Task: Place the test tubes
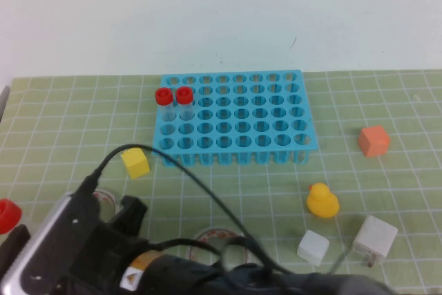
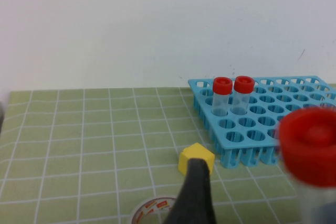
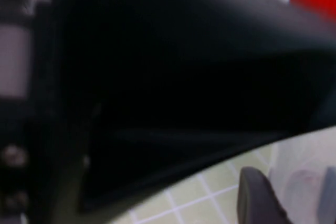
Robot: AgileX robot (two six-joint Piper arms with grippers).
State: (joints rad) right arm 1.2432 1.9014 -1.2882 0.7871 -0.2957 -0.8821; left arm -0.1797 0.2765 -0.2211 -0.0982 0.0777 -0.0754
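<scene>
**Left claw** point(image 2: 252, 192): low over the front-left part of the green gridded mat point(image 1: 69, 122), facing the rack. Only one of my dark fingers point(image 2: 197, 192) shows. Nothing is pinched against it, so I record this claw as spread wide and gripping nothing.

**Loose tube:** a clear plastic test tube with a red cap point(image 2: 310, 140) stands just beside that finger, close and blurred, with bare mat between the two. I cannot tell what supports it. From the high view a lone red cap point(image 1: 7, 215) shows at the mat's front-left edge; I cannot confirm it is the same tube.

**Right claw** point(image 3: 294, 198): low over the same mat, hard against a large dark mass that fills most of its view. I cannot tell whether it is wide, narrow or holding anything.

**Blue plastic tube rack** point(image 1: 238, 144): mid-mat, towards the rear. A first standing tube point(image 1: 164, 101) and a second standing tube point(image 1: 185, 100), both red-capped, are upright in neighbouring holes near its left end.

**Other items:**
- A small yellow cube point(image 1: 135, 162) is near the rack's front-left corner, not touching it.
- A clear tape roll point(image 2: 144, 208) lies nearer my left claw.
- An orange cube point(image 1: 373, 141) sits to the right of the rack.
- A yellow rubber duck point(image 1: 322, 200), a white cube point(image 1: 313, 246) and a white plug adapter point(image 1: 375, 240) sit at front right.
</scene>
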